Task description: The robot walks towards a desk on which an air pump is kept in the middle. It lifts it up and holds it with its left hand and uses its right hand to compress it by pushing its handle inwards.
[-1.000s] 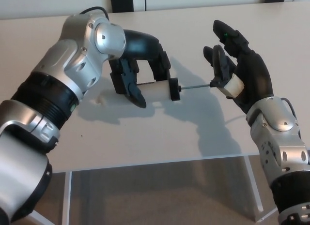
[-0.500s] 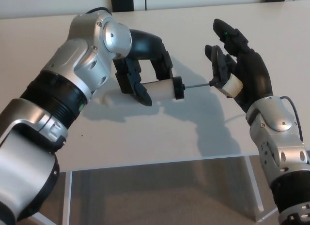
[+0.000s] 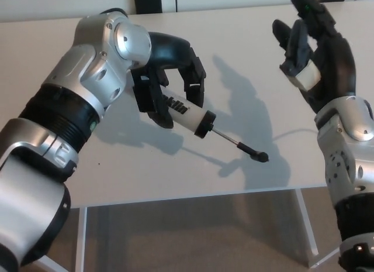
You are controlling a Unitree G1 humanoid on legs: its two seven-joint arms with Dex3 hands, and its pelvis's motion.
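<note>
The rod's black tip [image 3: 262, 157] hangs free at about five o'clock, nothing touching it. Up-left, the left hand [image 3: 169, 88] grips the pump [image 3: 184, 113] above the desk [image 3: 245, 108], so lifting looks done. At two o'clock the right hand [image 3: 315, 55] is spread, empty, well apart; compressing remains.

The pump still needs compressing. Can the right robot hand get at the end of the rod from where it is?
Probably yes: the rod end sticks out bare over the desk, nothing between it and the open right robot hand.
</note>
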